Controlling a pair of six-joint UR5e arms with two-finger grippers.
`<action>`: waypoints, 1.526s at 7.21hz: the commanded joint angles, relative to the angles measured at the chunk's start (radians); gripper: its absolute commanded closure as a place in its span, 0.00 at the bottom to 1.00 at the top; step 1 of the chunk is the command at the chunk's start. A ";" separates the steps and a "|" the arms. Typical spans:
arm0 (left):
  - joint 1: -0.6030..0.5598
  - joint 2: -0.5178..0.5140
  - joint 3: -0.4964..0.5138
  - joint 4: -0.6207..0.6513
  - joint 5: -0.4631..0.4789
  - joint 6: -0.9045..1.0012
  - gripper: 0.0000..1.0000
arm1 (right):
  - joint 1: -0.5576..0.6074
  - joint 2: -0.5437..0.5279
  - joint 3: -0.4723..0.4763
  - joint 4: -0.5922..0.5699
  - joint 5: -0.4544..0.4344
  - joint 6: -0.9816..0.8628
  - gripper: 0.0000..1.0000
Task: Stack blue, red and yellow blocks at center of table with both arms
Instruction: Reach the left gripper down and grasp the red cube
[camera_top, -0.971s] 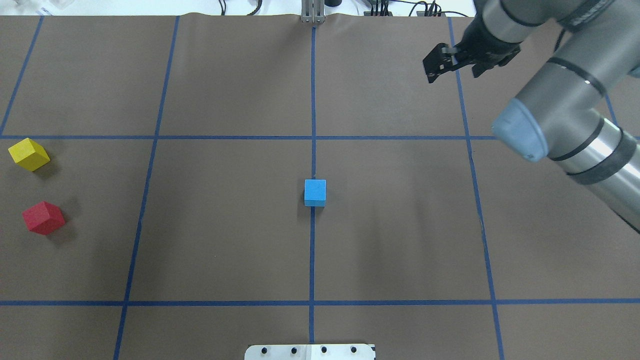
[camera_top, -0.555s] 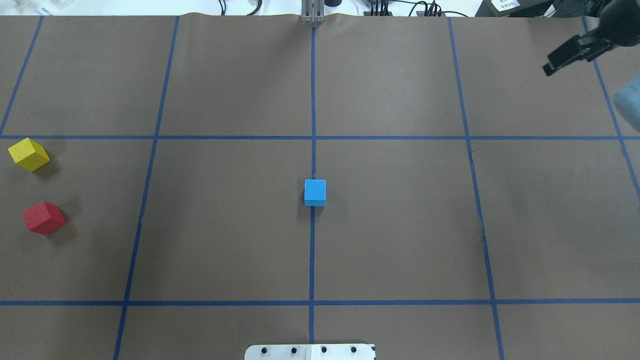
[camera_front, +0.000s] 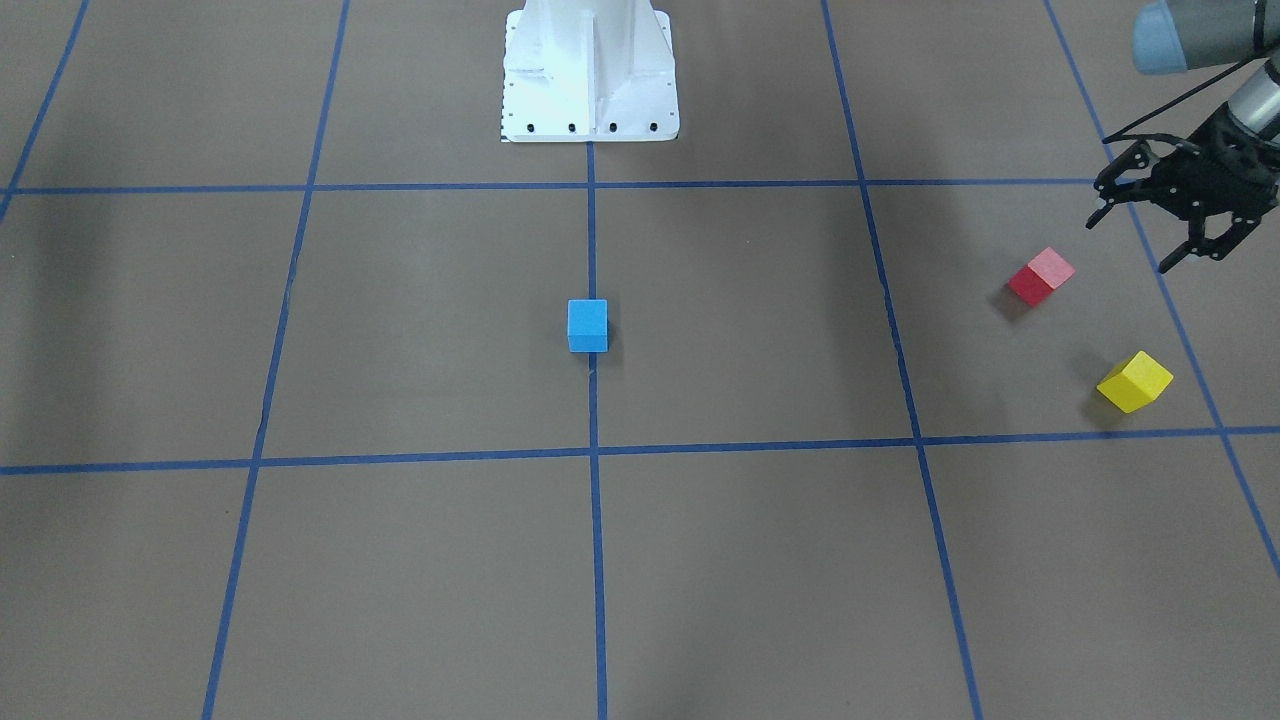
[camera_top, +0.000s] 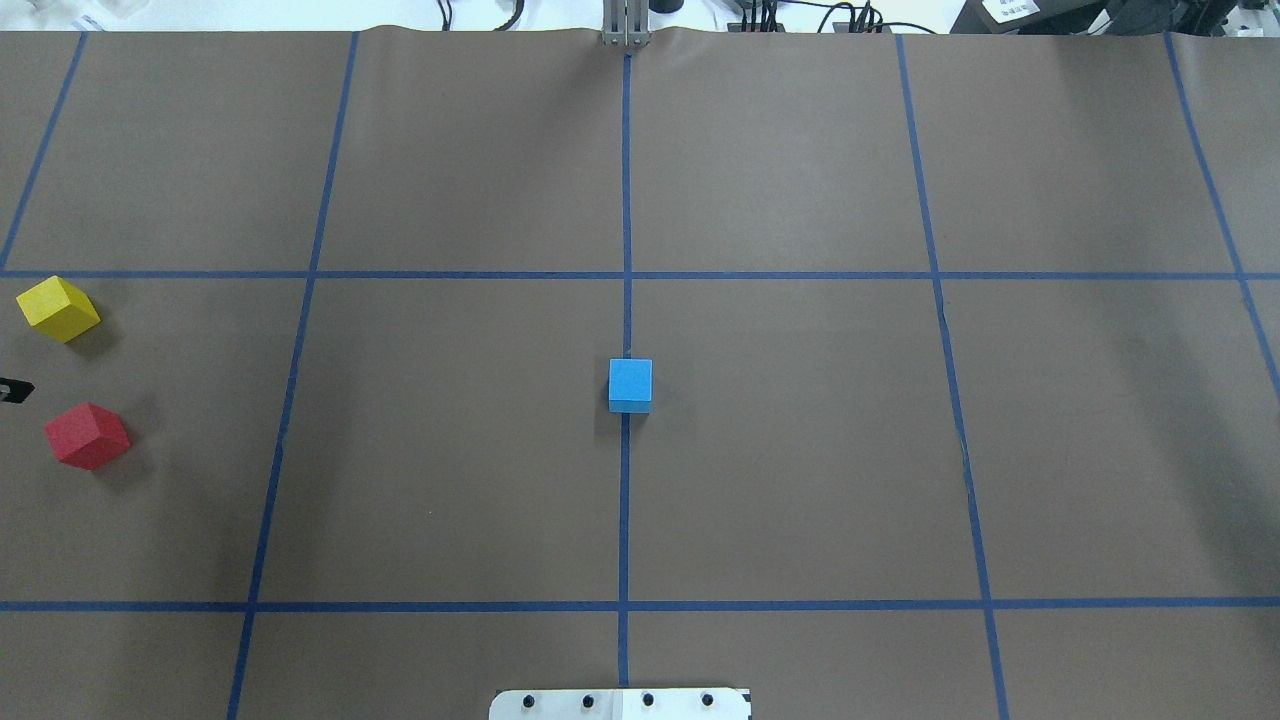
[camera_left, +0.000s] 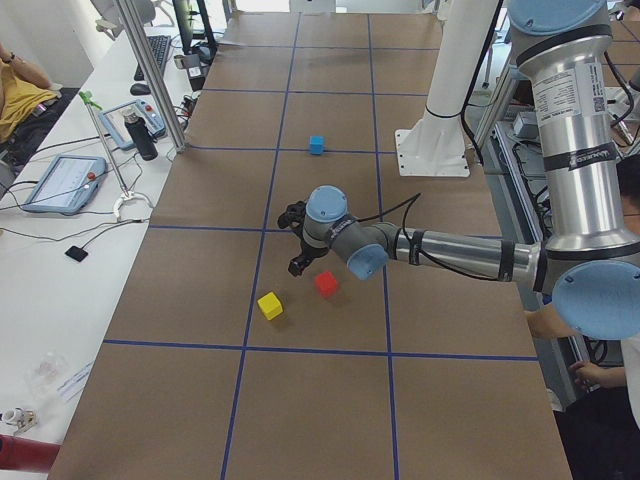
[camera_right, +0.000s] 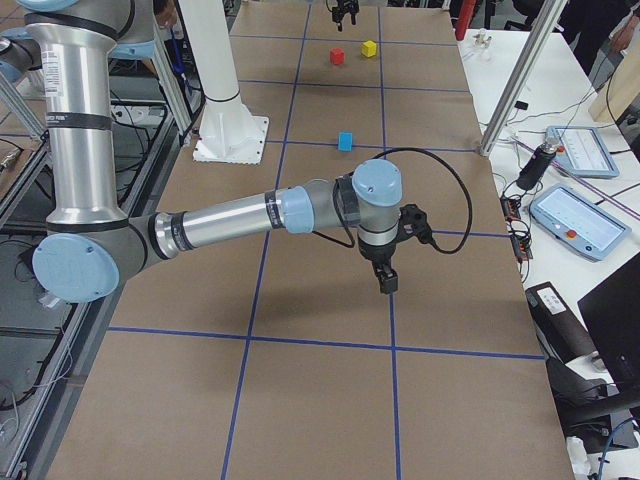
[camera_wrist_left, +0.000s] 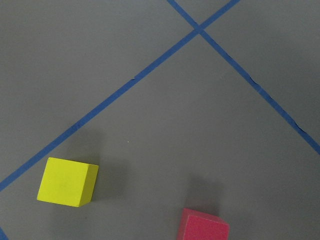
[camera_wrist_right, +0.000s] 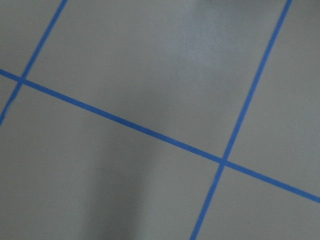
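Note:
The blue block (camera_top: 630, 385) sits at the table's centre, on the middle tape line; it also shows in the front view (camera_front: 587, 325). The red block (camera_top: 88, 435) and the yellow block (camera_top: 58, 308) lie near the table's left edge, apart from each other. My left gripper (camera_front: 1140, 238) is open and empty, hovering just beside the red block (camera_front: 1040, 276) and the yellow block (camera_front: 1134, 381). Its wrist view shows the red block (camera_wrist_left: 203, 226) and yellow block (camera_wrist_left: 67, 181) below. My right gripper (camera_right: 385, 272) shows only in the exterior right view, over the table's right part; it is open and empty.
The white robot base (camera_front: 588, 70) stands at the table's near edge. Blue tape lines divide the brown table into squares. Tablets and a metal post (camera_right: 520, 70) stand on the side bench beyond the far edge.
My right arm has swung out of the overhead view to the right. A fingertip of my left gripper has come in at the left edge between the yellow and red blocks.

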 joint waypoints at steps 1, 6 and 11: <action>0.120 -0.003 0.093 -0.125 0.098 -0.034 0.00 | 0.039 -0.051 0.002 0.005 -0.004 -0.043 0.00; 0.234 -0.003 0.173 -0.215 0.116 -0.034 0.01 | 0.045 -0.068 0.002 0.008 -0.008 -0.044 0.00; 0.237 -0.048 0.109 -0.220 0.073 -0.162 1.00 | 0.049 -0.071 -0.012 0.008 -0.010 -0.047 0.00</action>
